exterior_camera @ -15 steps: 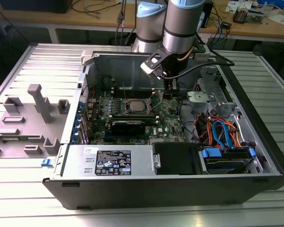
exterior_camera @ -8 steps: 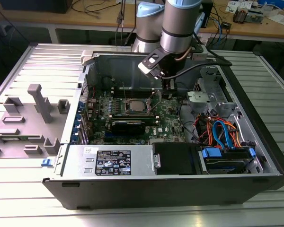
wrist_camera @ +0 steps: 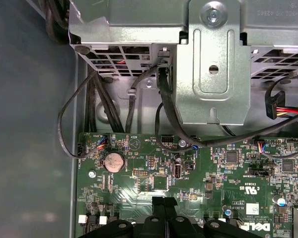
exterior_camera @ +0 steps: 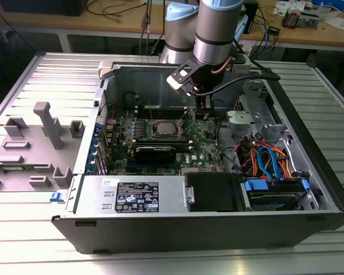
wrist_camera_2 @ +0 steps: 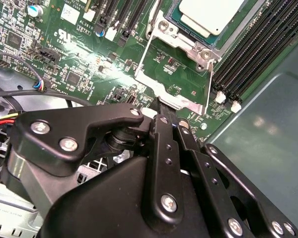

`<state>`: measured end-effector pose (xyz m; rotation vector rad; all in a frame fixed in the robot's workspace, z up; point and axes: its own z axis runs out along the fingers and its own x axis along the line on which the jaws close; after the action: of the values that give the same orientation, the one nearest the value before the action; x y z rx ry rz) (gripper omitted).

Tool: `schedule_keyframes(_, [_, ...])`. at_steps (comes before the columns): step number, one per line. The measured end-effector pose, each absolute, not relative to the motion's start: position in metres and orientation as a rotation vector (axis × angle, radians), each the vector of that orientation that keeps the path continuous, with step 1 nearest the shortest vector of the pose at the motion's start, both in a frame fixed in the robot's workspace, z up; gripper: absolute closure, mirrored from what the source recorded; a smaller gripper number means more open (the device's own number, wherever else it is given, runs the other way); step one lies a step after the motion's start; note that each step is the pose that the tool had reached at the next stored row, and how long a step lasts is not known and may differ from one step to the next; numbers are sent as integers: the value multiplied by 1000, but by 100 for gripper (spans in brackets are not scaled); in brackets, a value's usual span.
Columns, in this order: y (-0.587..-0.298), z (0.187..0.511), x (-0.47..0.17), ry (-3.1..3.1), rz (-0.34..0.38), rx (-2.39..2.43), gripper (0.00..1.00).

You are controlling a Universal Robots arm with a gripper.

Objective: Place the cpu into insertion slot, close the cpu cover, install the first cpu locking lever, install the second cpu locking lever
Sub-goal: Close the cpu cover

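Note:
The cpu (wrist_camera_2: 208,15), a flat silver-grey square, lies in the insertion slot (exterior_camera: 153,135) on the green motherboard (wrist_camera_2: 79,64); it also appears in the exterior view (exterior_camera: 163,128). The cpu cover (wrist_camera_2: 161,91), a thin silvery frame, is swung open away from the slot, and the green board shows through its cutout. My gripper (wrist_camera_2: 165,115) is shut, its black fingertips (wrist_camera: 161,203) pressed together at the cover's free edge. They do not pinch that edge; whether they touch it is unclear. In the exterior view the gripper (exterior_camera: 202,109) hangs just to the right of the slot.
Long black memory slots (wrist_camera_2: 258,44) run beside the socket. A black card (exterior_camera: 155,152) lies in front of it. A metal drive cage (wrist_camera: 213,64) with black cables, coloured cables (exterior_camera: 269,160) and the case walls close in around the arm. A grey fixture (exterior_camera: 46,132) stands outside.

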<state>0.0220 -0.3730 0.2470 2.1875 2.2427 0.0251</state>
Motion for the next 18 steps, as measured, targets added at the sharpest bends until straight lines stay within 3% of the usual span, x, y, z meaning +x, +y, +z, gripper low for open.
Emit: schedule_keyframes(18, [-373,247,14,2243,25,2188,89])
